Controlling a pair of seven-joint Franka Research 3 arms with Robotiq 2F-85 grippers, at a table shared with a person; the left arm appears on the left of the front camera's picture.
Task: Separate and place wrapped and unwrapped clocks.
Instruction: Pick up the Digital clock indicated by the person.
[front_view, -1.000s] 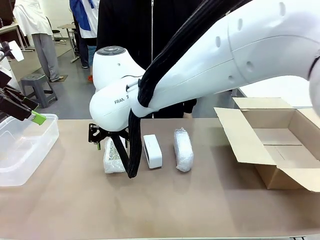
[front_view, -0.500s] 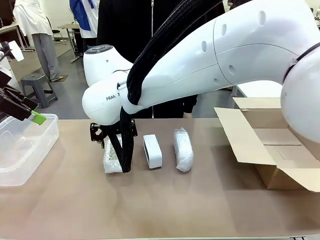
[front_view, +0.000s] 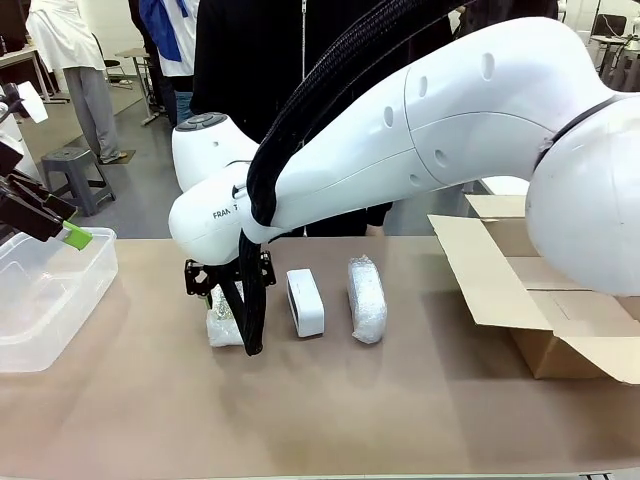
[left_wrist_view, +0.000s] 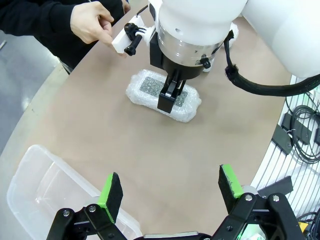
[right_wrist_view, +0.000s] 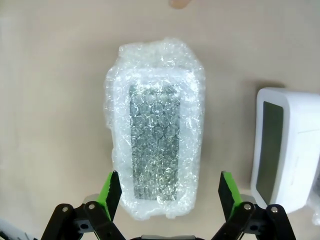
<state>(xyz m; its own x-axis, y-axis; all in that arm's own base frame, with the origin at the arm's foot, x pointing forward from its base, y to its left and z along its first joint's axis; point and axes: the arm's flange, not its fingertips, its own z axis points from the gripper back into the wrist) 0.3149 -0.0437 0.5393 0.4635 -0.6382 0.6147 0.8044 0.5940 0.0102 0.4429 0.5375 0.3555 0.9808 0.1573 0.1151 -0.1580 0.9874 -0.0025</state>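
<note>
Fingers of the right arm (right_wrist_view: 111, 194) stand spread over the grey-patched wrapped clock (right_wrist_view: 155, 145) lying on the surface (right_wrist_view: 50, 100). The bare white clock (right_wrist_view: 280, 145) lies just beside it, with the second wrapped clock (front_view: 366, 298) beyond. Left fingers (left_wrist_view: 111, 192) hang spread above the clear tub (left_wrist_view: 45, 185).

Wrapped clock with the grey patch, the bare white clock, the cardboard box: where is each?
Wrapped clock with grey patch (right_wrist_view: 155, 145), right wrist view, on the grey patch.
Bare white clock (front_view: 306, 300), front view, its top.
Cardboard box (front_view: 495, 270), front view, its open flap.
</note>
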